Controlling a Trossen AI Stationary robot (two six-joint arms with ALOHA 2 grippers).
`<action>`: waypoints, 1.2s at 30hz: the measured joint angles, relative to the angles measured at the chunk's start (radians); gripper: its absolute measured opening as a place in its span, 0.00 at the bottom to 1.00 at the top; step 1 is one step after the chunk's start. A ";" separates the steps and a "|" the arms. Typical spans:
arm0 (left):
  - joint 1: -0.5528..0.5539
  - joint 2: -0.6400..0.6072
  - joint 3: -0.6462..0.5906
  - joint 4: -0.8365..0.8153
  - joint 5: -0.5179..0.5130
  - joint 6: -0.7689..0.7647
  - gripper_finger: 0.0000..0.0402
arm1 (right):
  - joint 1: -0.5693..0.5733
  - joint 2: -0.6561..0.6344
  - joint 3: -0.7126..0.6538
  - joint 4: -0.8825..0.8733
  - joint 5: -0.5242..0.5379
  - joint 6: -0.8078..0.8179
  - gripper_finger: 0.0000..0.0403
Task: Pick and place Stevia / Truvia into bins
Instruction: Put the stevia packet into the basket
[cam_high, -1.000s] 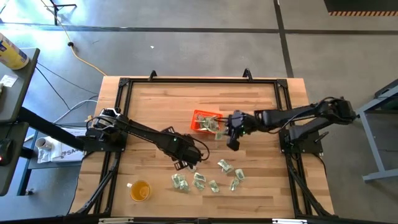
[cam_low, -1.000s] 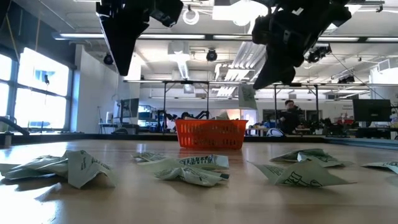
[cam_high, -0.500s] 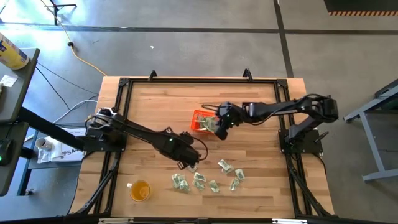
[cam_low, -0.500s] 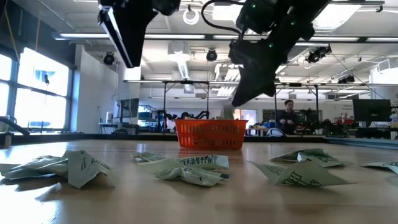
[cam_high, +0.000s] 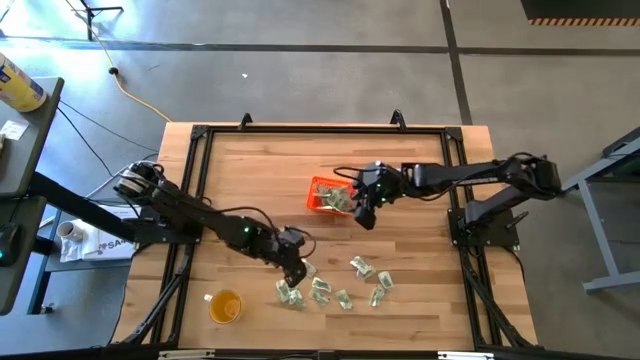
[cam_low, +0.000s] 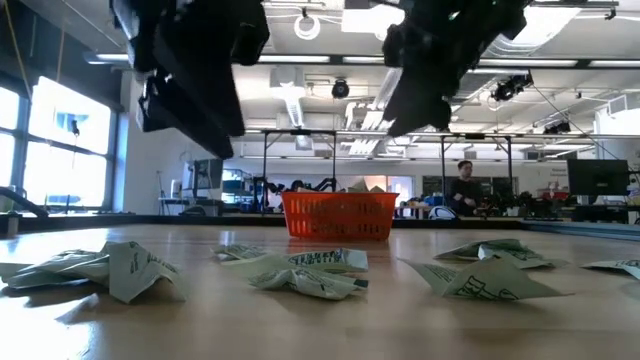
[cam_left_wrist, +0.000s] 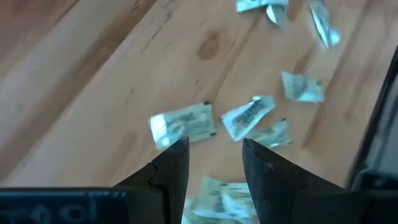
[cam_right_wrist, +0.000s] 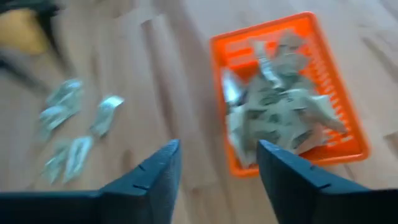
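Two pincers at work: right pincer (cam_high: 364, 212), fingers apart, empty beside the orange bin (cam_high: 318, 189) at centre; left pincer (cam_left_wrist: 214, 158), apart, hangs over loose sachets (cam_high: 322, 288), lower centre; grasp next.

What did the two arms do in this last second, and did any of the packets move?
The right claw swung over the orange bin, opened and drew back slightly. The left claw moved down toward the loose packets and hovers open. The bin, yellow cup and scattered packets stayed put.
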 joint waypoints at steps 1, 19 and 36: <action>-0.006 0.000 -0.012 0.010 -0.008 0.065 0.46 | 0.005 -0.018 0.000 -0.015 -0.021 -0.015 0.52; 0.011 0.129 -0.036 0.084 -0.017 0.773 0.46 | 0.201 -0.112 0.000 -0.122 0.081 -0.019 0.65; 0.119 0.237 -0.030 0.148 0.118 0.888 0.32 | 0.197 -0.112 0.000 -0.182 0.226 0.058 0.65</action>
